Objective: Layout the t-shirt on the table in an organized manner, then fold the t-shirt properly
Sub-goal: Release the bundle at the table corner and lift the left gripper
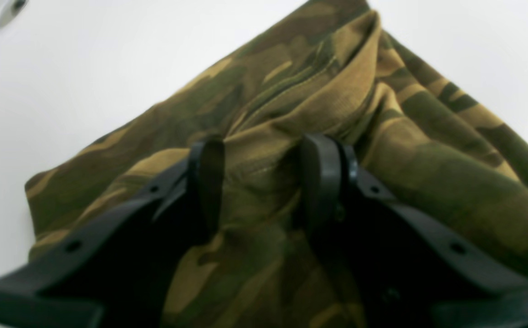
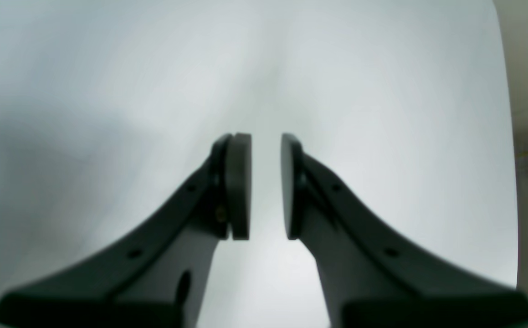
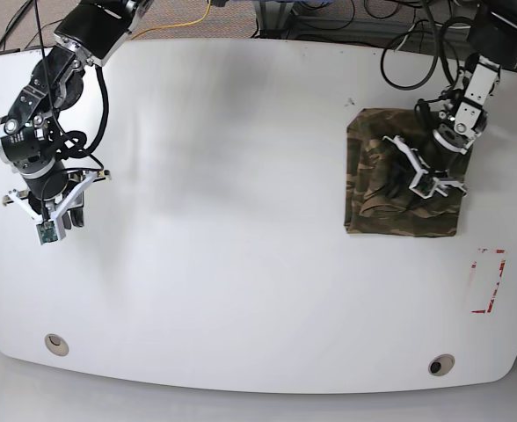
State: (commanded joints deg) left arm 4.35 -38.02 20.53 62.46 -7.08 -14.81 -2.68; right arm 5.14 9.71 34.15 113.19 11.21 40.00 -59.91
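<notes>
Left wrist view: the left hand (image 1: pixel 264 182) has its fingers spread around a raised ridge of the shirt (image 1: pixel 318 136); whether they actually pinch it I cannot tell. The cloth is soft, light and limp, bunched in folds with tan ribbed fabric at 12 o'clock. It should drape and slide easily on the glossy bench (image 1: pixel 109 54), so a hem or shoulder seam looks the better hold than a loose fold.

Right wrist view: the right hand (image 2: pixel 266 187) is empty, its pads slightly parted above bare white surface.

Base view: the shirt (image 3: pixel 373 176) lies as a crumpled square at 3 o'clock, near the bench's (image 3: pixel 241 264) edge. The red tape mark (image 3: pixel 488 281) sits at its 5 o'clock. Wide open room stretches toward 9 o'clock for spreading.
</notes>
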